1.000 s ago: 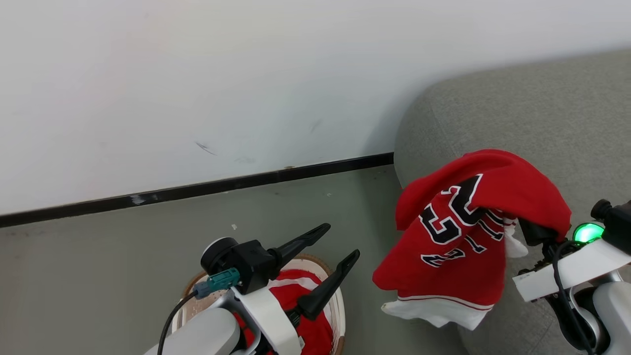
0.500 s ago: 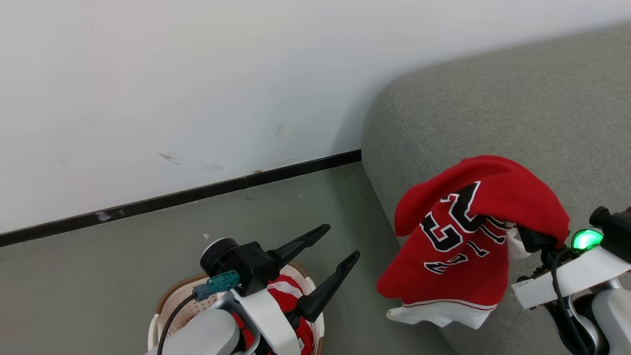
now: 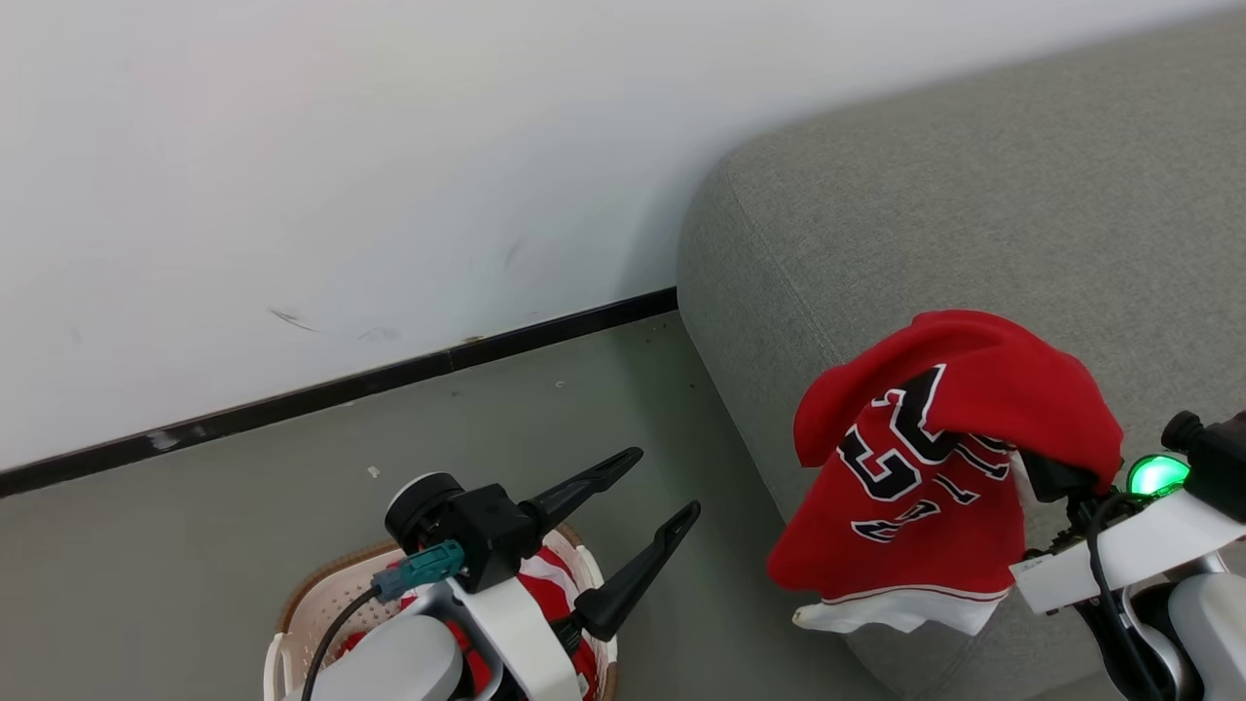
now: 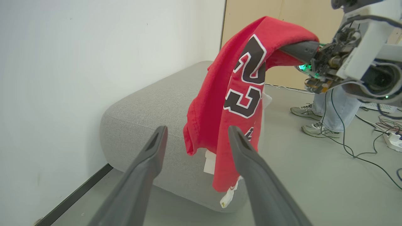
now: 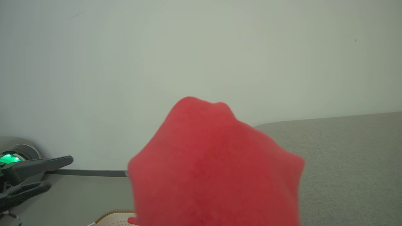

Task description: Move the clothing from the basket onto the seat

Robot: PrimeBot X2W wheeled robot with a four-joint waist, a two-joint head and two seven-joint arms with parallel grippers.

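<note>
A red jersey (image 3: pixel 934 458) with black, white-outlined numerals is seen at the lower right of the head view, draped over the right gripper (image 4: pixel 296 50). The gripper's fingers are closed and buried in the cloth, so the garment hangs from them. It is held up over the near edge of the grey sofa seat (image 3: pixel 973 195), and its white-trimmed hem dangles past the seat's side; whether cloth and upholstery touch cannot be told. At the lower left, the left gripper (image 3: pixel 662 482) is held with its fingers spread wide and nothing between them, above a cream laundry basket (image 3: pixel 321 582) with a brown rim. More red clothing with white stripes (image 3: pixel 560 574) is left inside the basket. The basket is set on the grey floor (image 3: pixel 243 506), near the white wall (image 3: pixel 341 146). A person's sneakers (image 4: pixel 314 121) are seen at the right of the left wrist view.
</note>
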